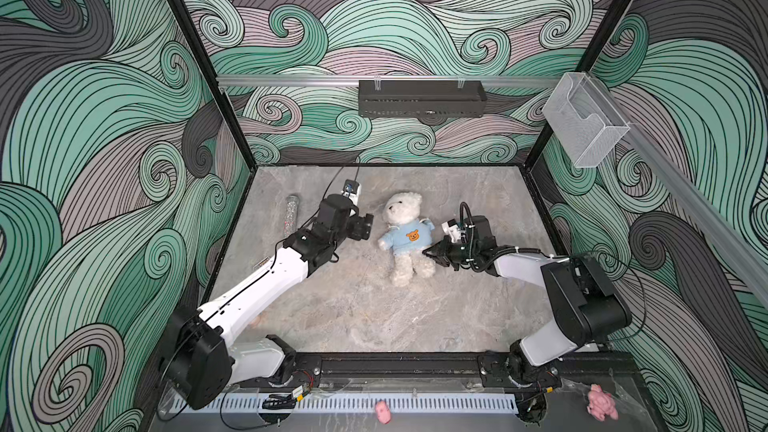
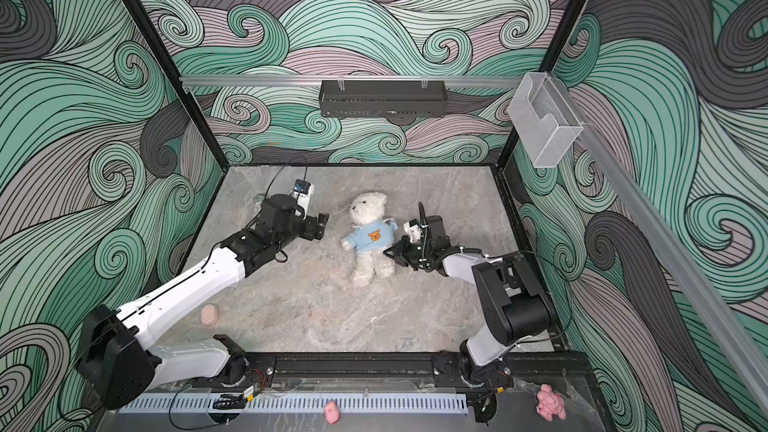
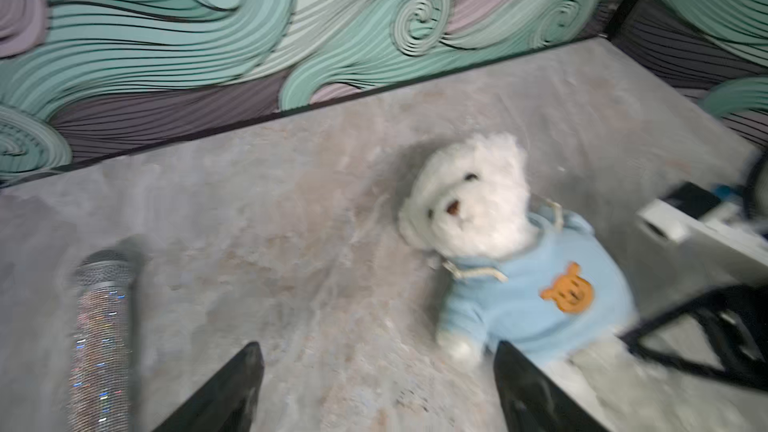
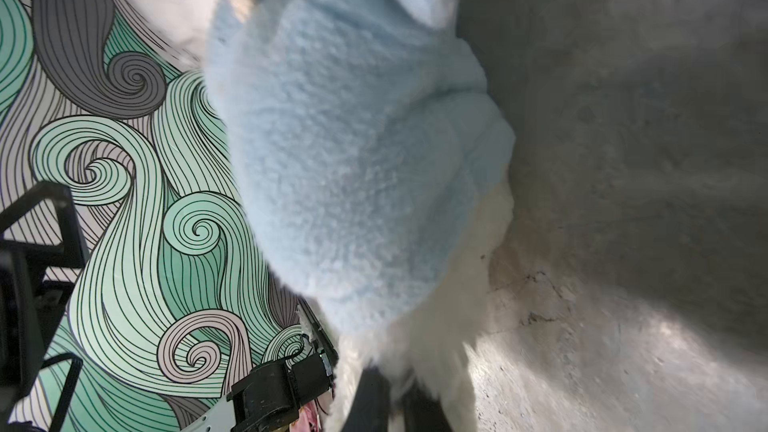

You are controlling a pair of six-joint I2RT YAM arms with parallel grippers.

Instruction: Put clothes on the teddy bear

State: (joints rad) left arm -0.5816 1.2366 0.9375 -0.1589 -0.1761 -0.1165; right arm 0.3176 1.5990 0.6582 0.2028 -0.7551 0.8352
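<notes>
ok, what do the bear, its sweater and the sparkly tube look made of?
The bear looks like white plush with a curly, fluffy pile. The sweater looks like light blue fleece, with a matte, nubbly nap. The tube is probably hard plastic coated or filled with glitter, since it shows speckled multicolour sparkle, and its end is silvery. The blur leaves that open.

The teddy bear (image 1: 402, 209) is fluffy white. Its hoodie (image 1: 397, 243) is pale blue with an orange bear-face patch (image 1: 412, 236). At its nine o'clock lies a glittery silver microphone (image 1: 291, 214). The tabletop (image 1: 374, 317) is marbled grey-beige, and the walls (image 1: 104, 118) carry teal, mauve and charcoal swirls.
</notes>
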